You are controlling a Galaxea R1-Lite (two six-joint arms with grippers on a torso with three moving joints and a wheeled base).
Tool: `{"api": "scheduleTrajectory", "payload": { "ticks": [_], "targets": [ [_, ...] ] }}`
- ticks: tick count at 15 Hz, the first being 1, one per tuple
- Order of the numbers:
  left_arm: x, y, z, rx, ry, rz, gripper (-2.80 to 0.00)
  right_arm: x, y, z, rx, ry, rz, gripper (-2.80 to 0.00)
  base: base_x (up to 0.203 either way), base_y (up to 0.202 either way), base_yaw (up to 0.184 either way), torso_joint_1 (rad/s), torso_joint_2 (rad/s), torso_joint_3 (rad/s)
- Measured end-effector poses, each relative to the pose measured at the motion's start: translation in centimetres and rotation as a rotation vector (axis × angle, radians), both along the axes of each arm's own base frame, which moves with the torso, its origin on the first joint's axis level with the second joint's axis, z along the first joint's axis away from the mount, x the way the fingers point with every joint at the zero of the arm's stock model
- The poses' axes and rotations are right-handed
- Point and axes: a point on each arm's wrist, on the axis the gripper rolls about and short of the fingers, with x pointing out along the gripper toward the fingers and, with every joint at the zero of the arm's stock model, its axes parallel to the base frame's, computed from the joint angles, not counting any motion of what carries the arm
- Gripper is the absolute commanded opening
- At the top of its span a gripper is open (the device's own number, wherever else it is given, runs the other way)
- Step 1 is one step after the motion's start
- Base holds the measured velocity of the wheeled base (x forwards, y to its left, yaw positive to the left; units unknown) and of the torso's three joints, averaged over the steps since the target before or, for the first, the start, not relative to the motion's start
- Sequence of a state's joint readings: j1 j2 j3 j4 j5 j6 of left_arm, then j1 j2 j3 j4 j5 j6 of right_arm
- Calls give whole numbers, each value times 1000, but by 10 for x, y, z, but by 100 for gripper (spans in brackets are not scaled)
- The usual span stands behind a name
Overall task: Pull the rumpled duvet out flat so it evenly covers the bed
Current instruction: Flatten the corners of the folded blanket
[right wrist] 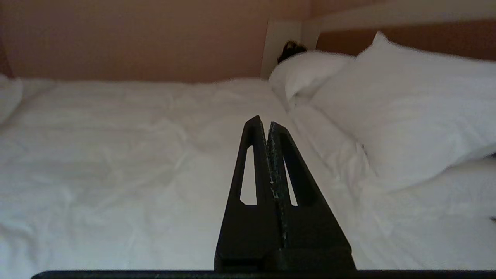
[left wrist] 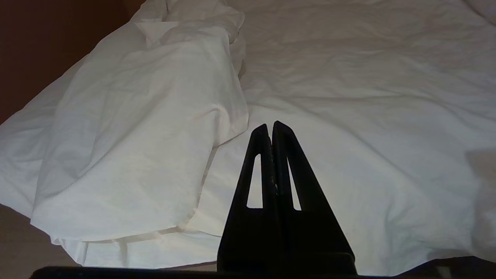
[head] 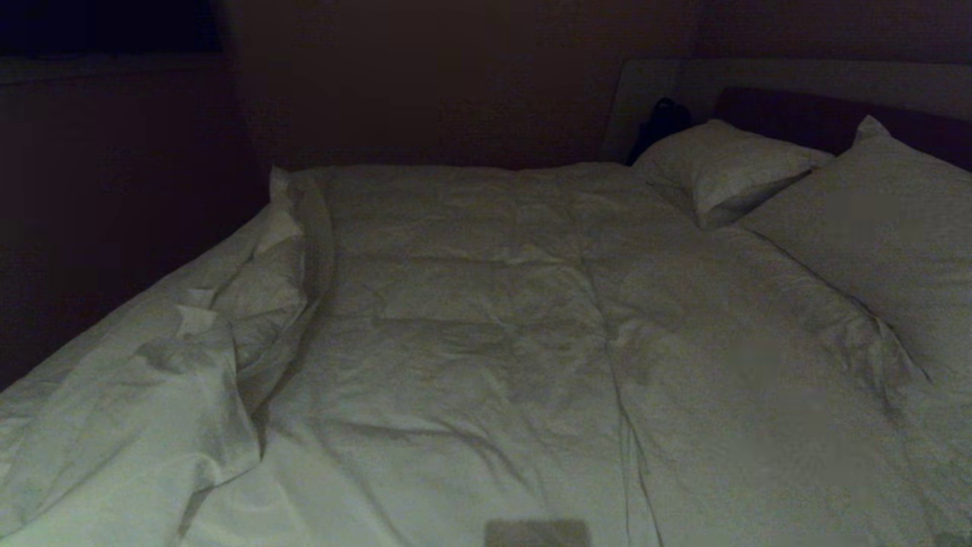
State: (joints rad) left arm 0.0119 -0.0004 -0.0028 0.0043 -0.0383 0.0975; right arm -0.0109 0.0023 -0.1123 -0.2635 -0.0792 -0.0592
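Both the left gripper [left wrist: 270, 126] and the right gripper [right wrist: 263, 123] hover with jaws pressed together (nothing pinched yet); the duvet [head: 228, 319] lies bunched beyond the left jaws, leaving the bed [head: 661, 80] unevenly covered.

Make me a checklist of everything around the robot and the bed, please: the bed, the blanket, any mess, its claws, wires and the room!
Surface: bed, white bedding, dark headboard in a pale surround.
Job's things: duvet spread over most of the bed, creased; its left edge is folded back and bunched.
Clutter: two pillows at the head end; small dark object beside the far pillow, cannot identify.
Grippers: left gripper shut, empty, above the duvet near the fold; right gripper shut, empty, pointing toward the pillows.
Cables: nothing seen.
Surroundings: plain wall behind the bed.
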Motion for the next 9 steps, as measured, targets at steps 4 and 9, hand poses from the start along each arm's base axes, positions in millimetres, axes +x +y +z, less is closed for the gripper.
{"api": "scheduleTrajectory", "payload": {
  "ticks": [4,9],
  "targets": [
    [0,0,0,0,0,0,-280,-3,0,7,-3,-81,-1,-280,0,0,0,0,0,0],
    [0,0,0,0,1,0,-280,0,0,0,-29,-130,-16,-280,0,0,0,0,0,0]
  ]
}}
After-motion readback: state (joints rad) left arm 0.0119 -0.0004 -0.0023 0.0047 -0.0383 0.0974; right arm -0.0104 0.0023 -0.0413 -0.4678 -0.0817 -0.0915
